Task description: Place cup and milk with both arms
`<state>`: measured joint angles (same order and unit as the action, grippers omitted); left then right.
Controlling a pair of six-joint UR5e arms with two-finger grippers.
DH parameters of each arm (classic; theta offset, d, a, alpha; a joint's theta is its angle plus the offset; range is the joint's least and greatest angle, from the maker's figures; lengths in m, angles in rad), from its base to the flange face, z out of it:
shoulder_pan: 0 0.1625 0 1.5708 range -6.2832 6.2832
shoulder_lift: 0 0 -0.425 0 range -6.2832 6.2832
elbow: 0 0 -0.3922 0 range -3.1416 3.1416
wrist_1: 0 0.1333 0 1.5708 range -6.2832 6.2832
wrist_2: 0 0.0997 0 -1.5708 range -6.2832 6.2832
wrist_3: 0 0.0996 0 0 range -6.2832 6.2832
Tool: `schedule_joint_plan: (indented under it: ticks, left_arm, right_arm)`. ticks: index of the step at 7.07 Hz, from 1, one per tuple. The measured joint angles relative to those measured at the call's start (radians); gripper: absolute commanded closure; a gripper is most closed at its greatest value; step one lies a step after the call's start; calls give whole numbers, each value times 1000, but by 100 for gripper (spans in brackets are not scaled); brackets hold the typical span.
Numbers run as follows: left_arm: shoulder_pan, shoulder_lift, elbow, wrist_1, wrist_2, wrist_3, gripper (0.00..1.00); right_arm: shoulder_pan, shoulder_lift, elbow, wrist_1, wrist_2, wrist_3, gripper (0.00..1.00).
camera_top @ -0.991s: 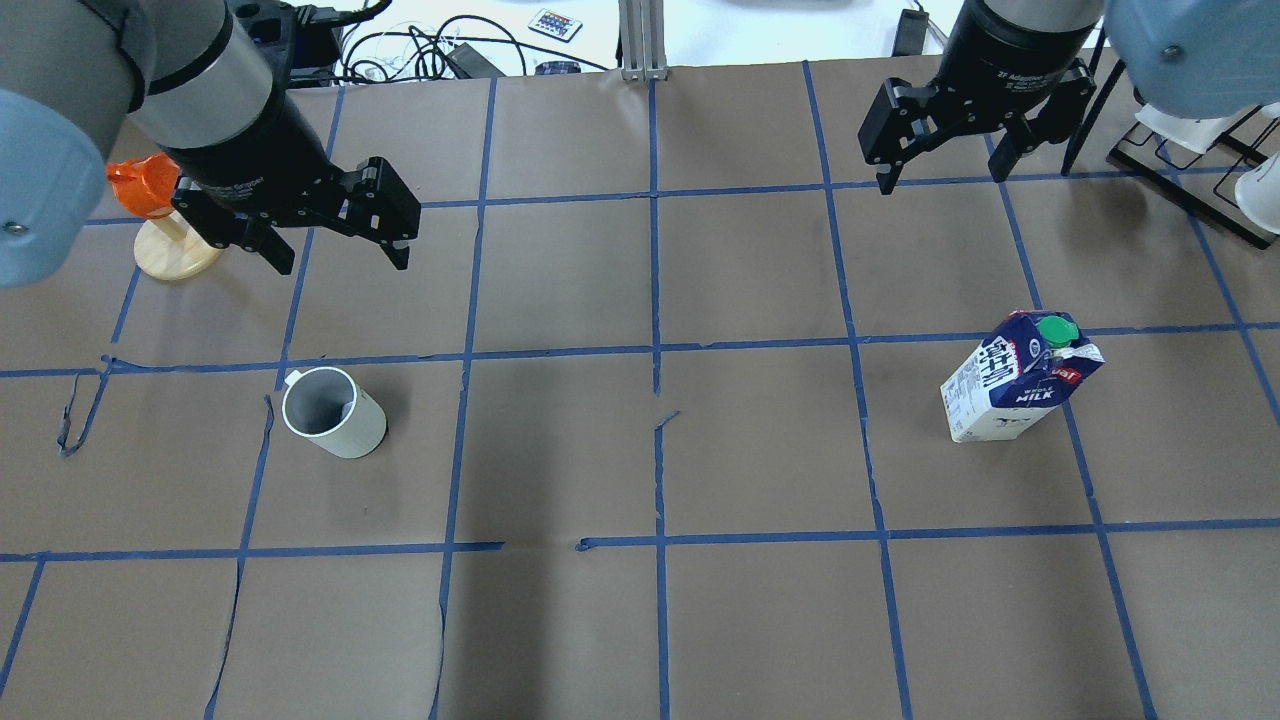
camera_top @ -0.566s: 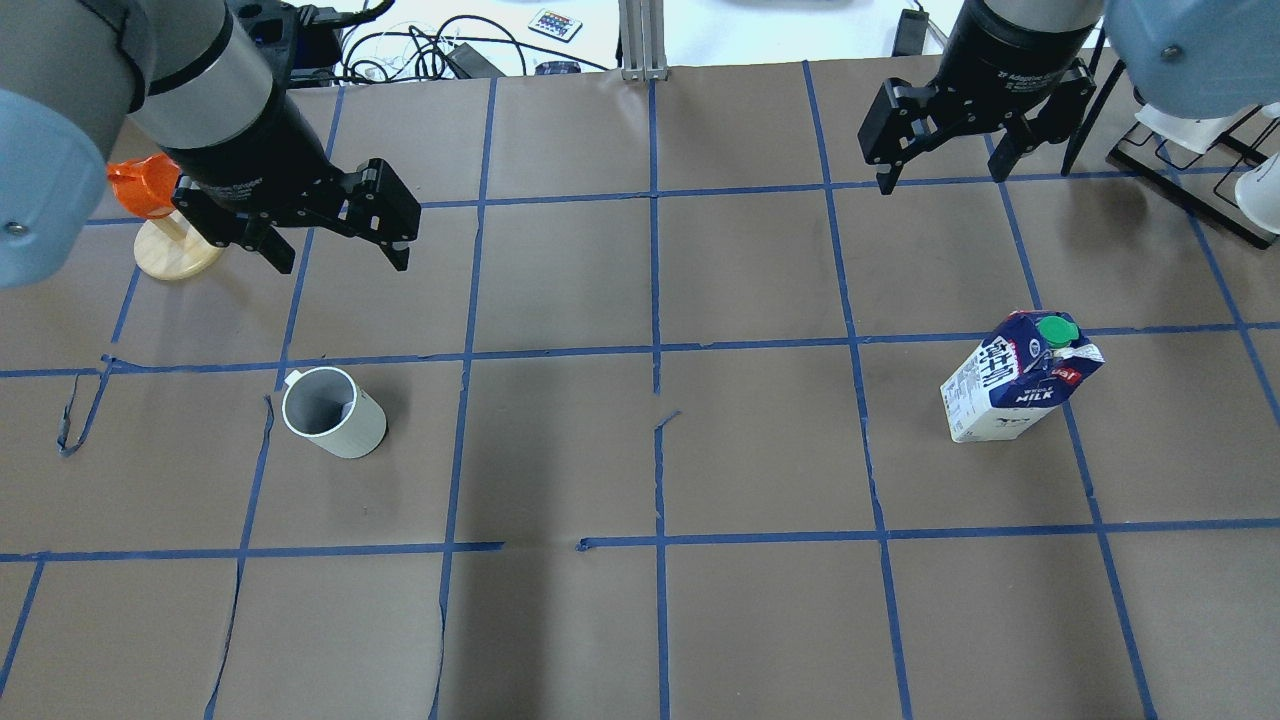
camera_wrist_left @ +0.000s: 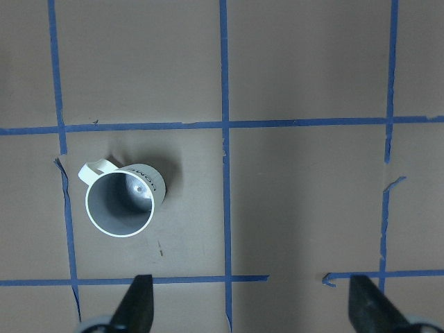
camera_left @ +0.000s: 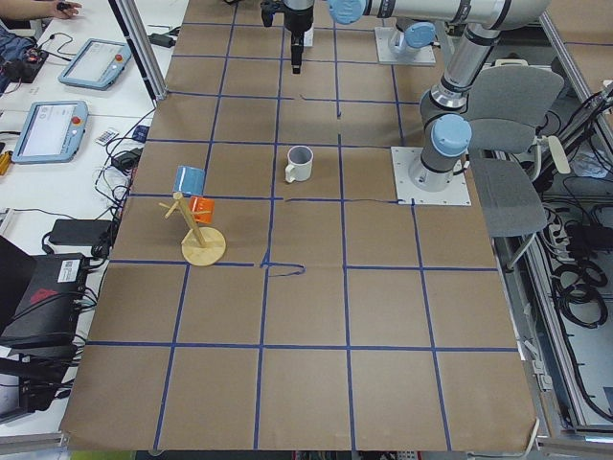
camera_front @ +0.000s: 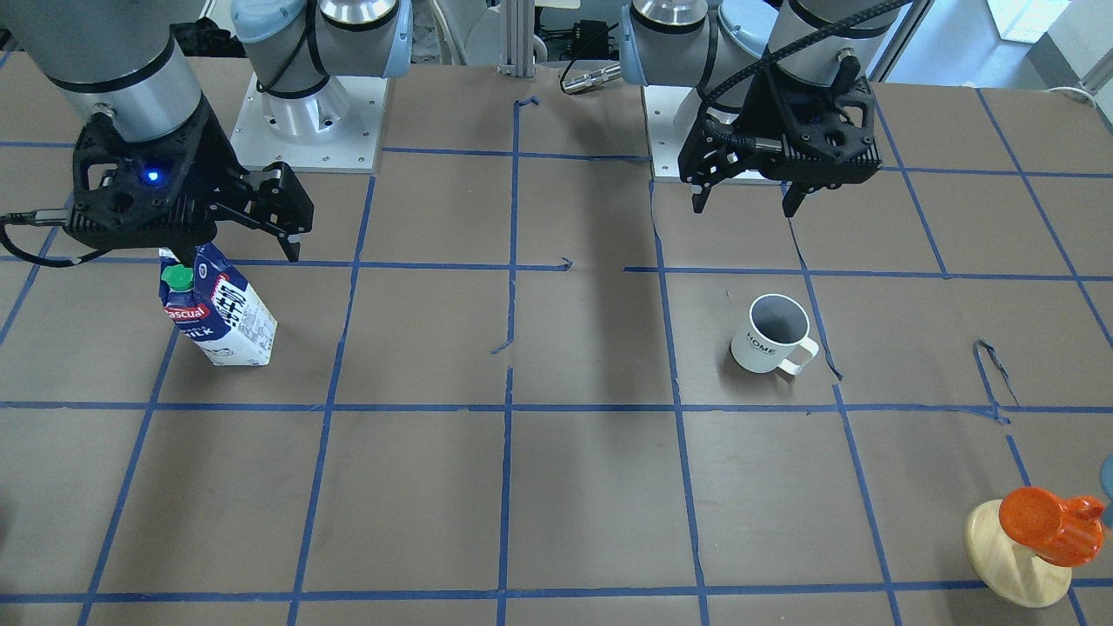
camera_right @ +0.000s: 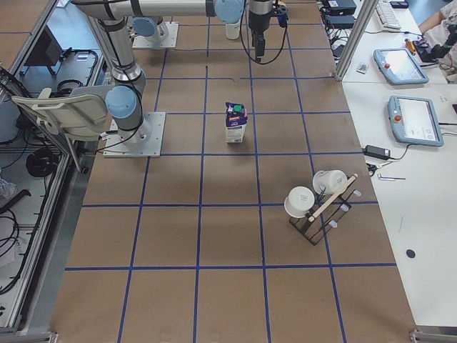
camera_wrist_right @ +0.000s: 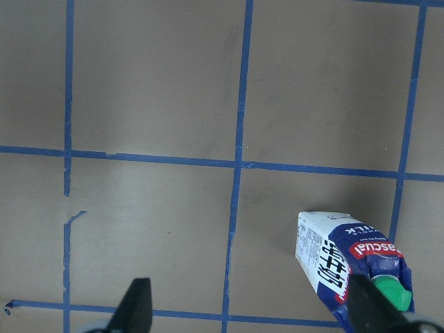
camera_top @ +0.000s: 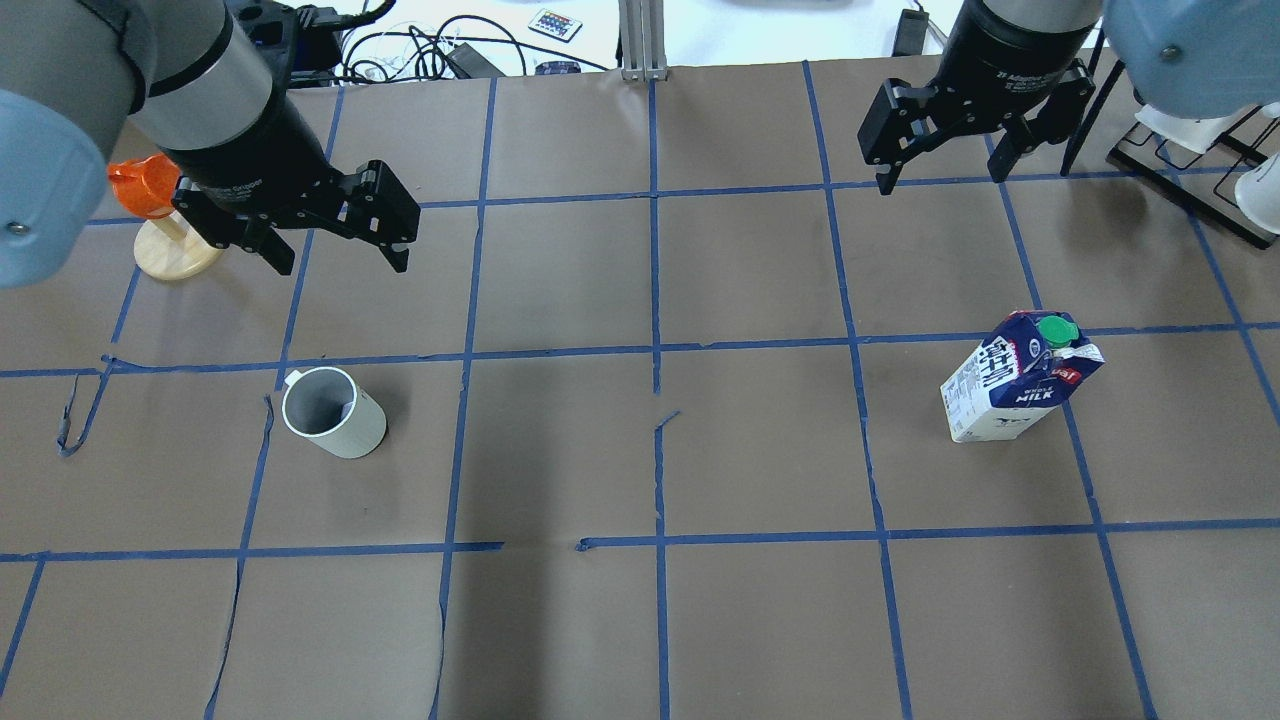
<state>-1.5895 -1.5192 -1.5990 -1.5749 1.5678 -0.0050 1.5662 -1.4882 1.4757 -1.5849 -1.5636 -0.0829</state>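
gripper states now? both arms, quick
Left gripper: open, holding nothing; the cup stands free on the table.
Right gripper: open, holding nothing; the milk stands free too.

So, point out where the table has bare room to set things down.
Bare: the squares between the cup and the milk, and the next row toward the robot. Crowded: the far corners, by the wooden stand beside the left end effector and by the mug rack.

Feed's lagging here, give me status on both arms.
Left gripper open, empty, raised, apart from cup. Right gripper open, empty, apart from milk. Both upright, untouched. Nothing blocking.
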Motion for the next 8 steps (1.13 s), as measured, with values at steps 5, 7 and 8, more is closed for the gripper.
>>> schedule_joint_plan:
  ticks: [5, 7, 8]
  left_arm:
    - [1, 2, -8, -3, 2, 0, 0]
    - [22, -1, -73, -2, 10, 2, 0]
    - [47, -16, -143, 34, 15, 12, 0]
  right_arm:
    - [-11, -4, 15, 1, -1, 0, 0]
    - [-12, -4, 21, 0, 0, -1, 0]
    - [-13, -3, 22, 0, -1, -4, 0]
